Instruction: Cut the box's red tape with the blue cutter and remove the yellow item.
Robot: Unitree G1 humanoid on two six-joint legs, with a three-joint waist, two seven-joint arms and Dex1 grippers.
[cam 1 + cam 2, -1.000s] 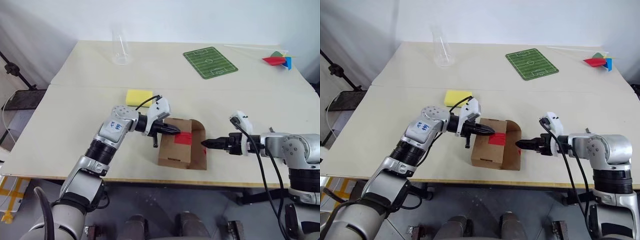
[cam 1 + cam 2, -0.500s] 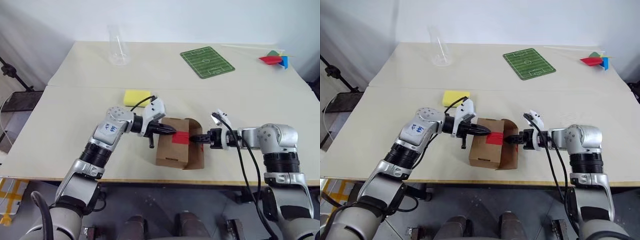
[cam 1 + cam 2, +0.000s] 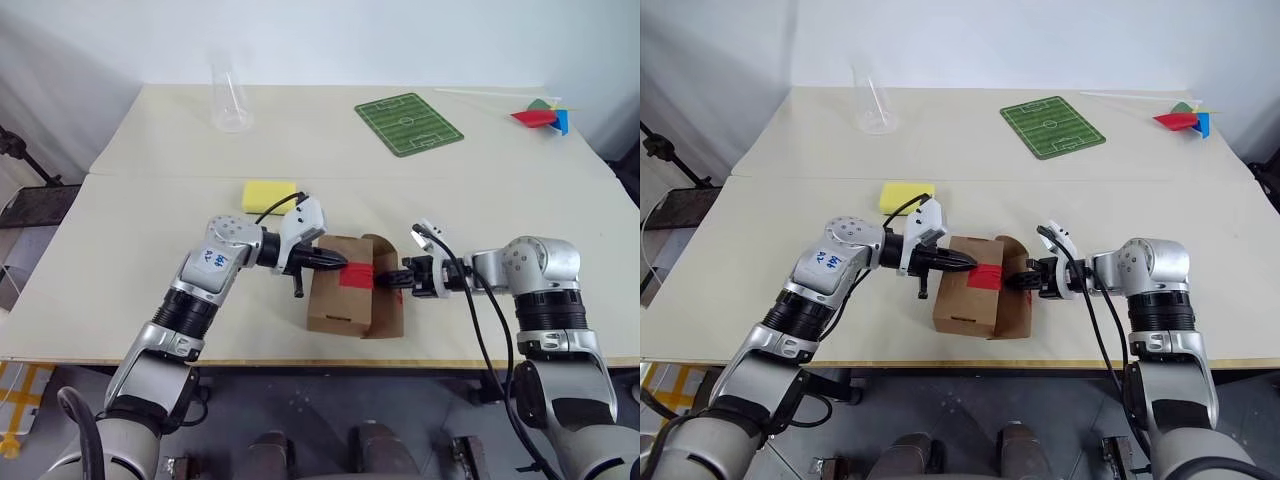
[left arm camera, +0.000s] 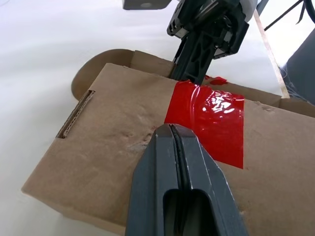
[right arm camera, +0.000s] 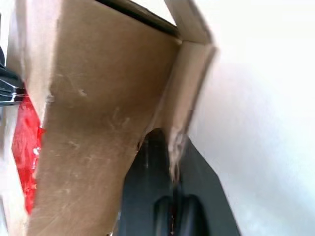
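Right tool [image 3: 399, 279] pinches the box [image 3: 340, 297] flap; left tool [image 3: 342, 264], closed, is at the box's red tape.

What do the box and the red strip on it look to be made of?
The box: matte brown corrugated cardboard, judging by the fluted edge at its slot cut-out. The red tape: probably glossy plastic film, since it shows wrinkles and bright glare spots.
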